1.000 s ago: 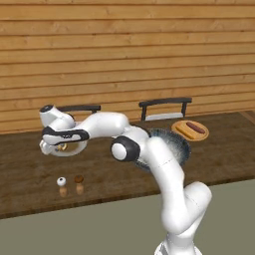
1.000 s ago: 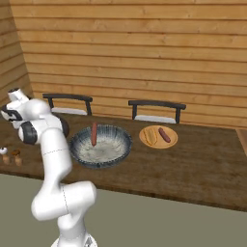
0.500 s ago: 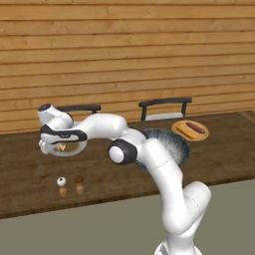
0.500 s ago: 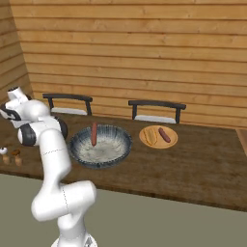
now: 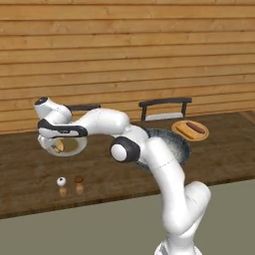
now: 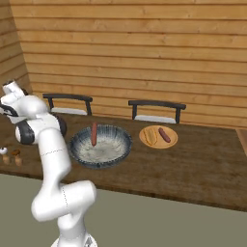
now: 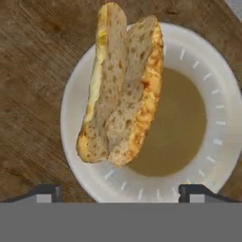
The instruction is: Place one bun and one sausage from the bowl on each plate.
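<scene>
In the hand view a split bun [image 7: 120, 90] lies on the left half of a white plate [image 7: 210, 99] with a brownish centre. My gripper [image 7: 120, 194] hangs right above it, open, its fingertips [image 7: 46, 193] far apart and off the bun. From the left base view the gripper [image 5: 55, 143] hovers over this plate [image 5: 79, 146] at the table's left, with the bun [image 5: 59, 146] under it. The bowl [image 6: 100, 144] holds one sausage [image 6: 94, 133] leaning on its wall. A second plate [image 6: 158, 136] carries a bun [image 6: 150, 136] and a sausage [image 6: 164, 135].
Two small shakers [image 5: 62, 185] [image 5: 78, 183] stand near the table's front edge, in front of the left plate. Two dark chairs [image 6: 157, 110] [image 6: 67, 102] are pushed in along the far side of the wooden table, before a plank wall.
My gripper has gone from shut to wide open and let go of the bun, which now rests on the left plate. The arm has hardly moved.
</scene>
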### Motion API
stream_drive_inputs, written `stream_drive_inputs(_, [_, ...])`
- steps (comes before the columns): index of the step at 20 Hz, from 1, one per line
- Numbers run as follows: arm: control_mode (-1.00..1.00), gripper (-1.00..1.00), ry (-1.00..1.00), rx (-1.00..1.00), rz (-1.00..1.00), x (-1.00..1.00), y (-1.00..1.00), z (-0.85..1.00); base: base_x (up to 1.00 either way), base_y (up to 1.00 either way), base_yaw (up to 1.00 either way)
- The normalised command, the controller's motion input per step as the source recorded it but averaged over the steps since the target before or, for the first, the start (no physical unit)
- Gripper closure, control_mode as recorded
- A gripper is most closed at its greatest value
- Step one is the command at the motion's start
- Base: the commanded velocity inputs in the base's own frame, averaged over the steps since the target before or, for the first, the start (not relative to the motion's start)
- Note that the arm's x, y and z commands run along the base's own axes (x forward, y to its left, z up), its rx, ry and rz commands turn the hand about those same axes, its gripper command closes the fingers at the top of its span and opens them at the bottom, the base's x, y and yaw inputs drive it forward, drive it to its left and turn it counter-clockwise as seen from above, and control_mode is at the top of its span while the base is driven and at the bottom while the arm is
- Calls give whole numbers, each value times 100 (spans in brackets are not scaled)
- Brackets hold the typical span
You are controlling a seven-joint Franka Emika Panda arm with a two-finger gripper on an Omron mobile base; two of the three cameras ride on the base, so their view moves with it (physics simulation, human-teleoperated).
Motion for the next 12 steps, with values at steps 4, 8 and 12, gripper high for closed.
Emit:
stream_drive_inputs(4, [-100, -100, -8, 20, -21, -69, -93, 52, 0, 0, 0])
stream_drive_inputs(8, [-100, -100, -8, 42, -4, -71, -100, 71, 0, 0, 0])
stream_drive_inputs(12, [-100, -100, -17, 25, -4, -56, -100, 82, 0, 0, 0])
